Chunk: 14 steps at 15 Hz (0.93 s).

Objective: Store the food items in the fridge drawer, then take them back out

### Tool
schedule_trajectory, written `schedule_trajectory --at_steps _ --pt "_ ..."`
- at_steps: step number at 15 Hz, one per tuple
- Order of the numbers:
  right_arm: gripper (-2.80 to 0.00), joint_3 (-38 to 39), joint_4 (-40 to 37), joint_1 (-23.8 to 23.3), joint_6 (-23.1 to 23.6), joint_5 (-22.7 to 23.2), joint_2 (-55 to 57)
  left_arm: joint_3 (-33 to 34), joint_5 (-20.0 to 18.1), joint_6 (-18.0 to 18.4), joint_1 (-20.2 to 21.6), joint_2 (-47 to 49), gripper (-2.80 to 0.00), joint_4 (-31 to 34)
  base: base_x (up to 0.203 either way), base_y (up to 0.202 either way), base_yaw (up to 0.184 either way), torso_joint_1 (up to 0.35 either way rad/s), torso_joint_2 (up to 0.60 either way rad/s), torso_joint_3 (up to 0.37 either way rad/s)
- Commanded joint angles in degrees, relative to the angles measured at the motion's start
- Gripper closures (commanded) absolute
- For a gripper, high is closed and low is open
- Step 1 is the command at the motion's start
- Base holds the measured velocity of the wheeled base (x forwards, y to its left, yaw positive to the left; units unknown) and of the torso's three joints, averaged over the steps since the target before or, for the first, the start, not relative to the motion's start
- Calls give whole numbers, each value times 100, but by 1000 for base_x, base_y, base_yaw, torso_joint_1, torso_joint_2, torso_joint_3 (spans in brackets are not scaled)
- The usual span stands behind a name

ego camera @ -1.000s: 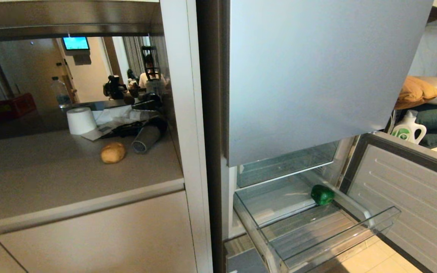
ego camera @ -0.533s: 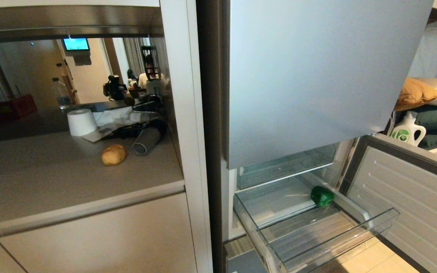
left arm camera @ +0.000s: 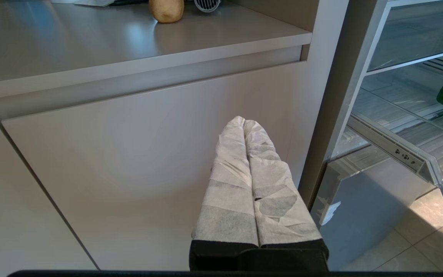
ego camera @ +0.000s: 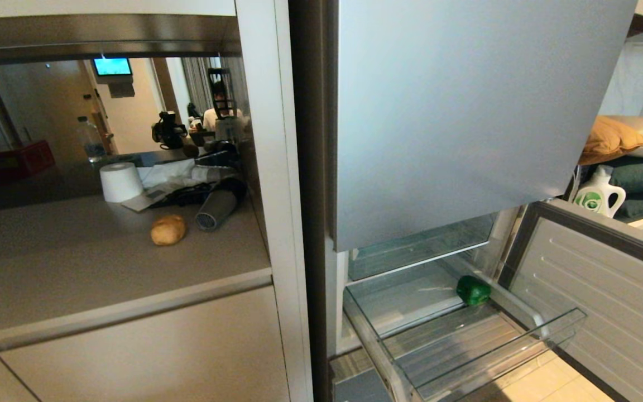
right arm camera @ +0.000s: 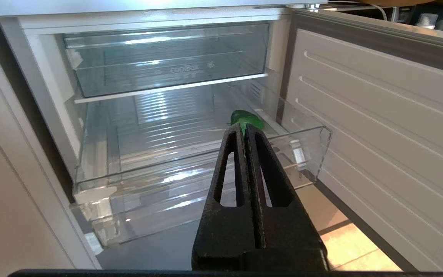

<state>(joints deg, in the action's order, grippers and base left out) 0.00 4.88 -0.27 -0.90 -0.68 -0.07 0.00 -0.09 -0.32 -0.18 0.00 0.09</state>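
Fridge drawer (ego camera: 556,329): pulled out | holds: green pepper (ego camera: 473,290), right rear

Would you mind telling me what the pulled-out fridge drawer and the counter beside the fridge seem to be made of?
The drawer looks like clear hard plastic: its ribbed floor and the pepper show through the walls, and the edges glint. The counter looks like a matte beige laminate or composite with a soft sheen; which one is unclear.

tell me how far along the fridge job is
Done: the pepper lies in the open drawer. In hand: nothing; the left hand and right hand are both shut and empty. Left: the potato sits on the counter, then both come back out.
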Motion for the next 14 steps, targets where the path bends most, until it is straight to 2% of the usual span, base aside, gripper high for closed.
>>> schedule_trajectory --at_steps 1,14 --pt "0 176 5 0 2 -2 7 0 0 3 -2 9 0 0 0 0 0 0 0 0" --pt "0 176 5 0 2 -2 7 0 0 6 1 9 0 0 0 0 0 5 1 -153"
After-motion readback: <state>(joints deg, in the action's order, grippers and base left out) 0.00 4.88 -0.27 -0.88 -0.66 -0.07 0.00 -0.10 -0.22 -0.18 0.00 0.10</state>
